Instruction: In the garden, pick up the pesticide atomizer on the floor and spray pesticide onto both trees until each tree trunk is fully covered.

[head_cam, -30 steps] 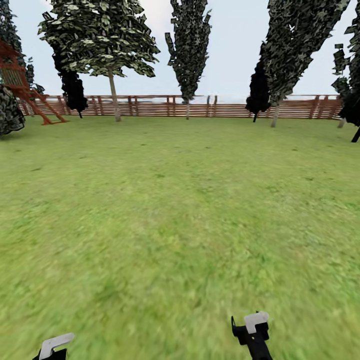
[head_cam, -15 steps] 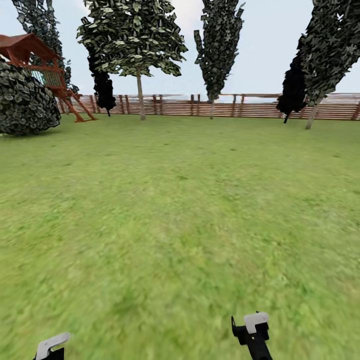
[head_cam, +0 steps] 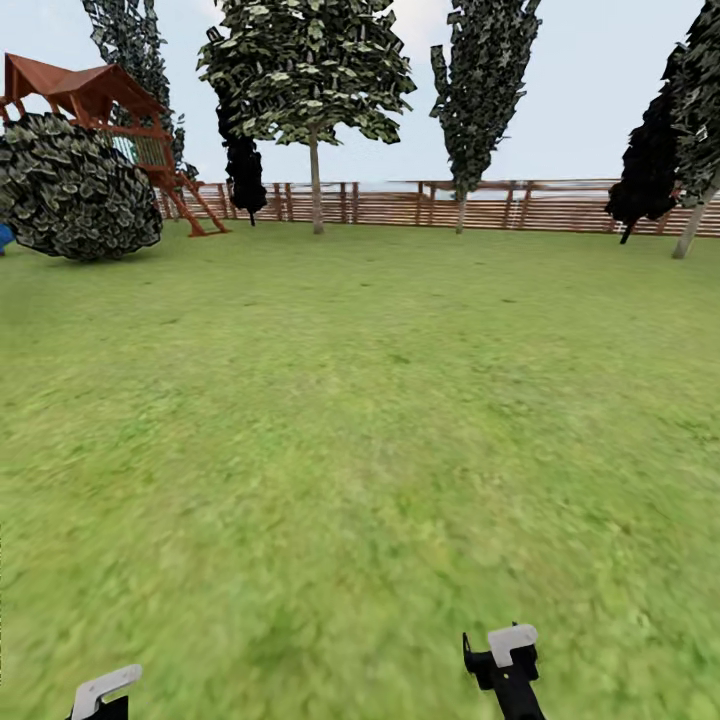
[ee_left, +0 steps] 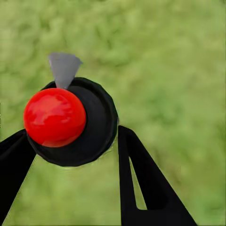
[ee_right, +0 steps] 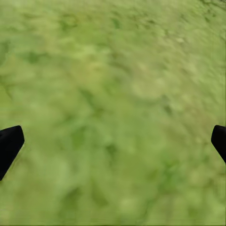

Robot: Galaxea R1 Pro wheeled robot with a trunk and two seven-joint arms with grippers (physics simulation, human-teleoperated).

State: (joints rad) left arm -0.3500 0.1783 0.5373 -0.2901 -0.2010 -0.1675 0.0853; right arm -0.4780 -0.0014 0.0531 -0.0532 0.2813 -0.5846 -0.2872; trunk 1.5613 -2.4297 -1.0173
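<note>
In the left wrist view my left gripper (ee_left: pixel 70 143) is shut on the pesticide atomizer (ee_left: pixel 70 120), a black round body with a red ball top and a grey nozzle, held over grass. The left gripper (head_cam: pixel 100 697) also peeks in at the head view's bottom edge. My right gripper (head_cam: pixel 505 662) hangs low over the lawn. The right wrist view has that gripper (ee_right: pixel 113 146) open, its fingers wide apart with only grass between. Far off by the fence stand trees with pale bare trunks: one tree (head_cam: pixel 316 190) left of centre, another tree (head_cam: pixel 689 232) at the right edge.
Open green lawn stretches ahead to a brown slat fence (head_cam: pixel 400 203). A round dark bush (head_cam: pixel 75 190) and a red-brown play structure (head_cam: pixel 120 120) stand at the far left. A narrow tree (head_cam: pixel 462 205) and near-black cypresses (head_cam: pixel 243 170) line the fence.
The whole view has swung to the left, so the trees and fence slid rightward and the bush and play structure came in. Both grippers keep their places in the picture.
</note>
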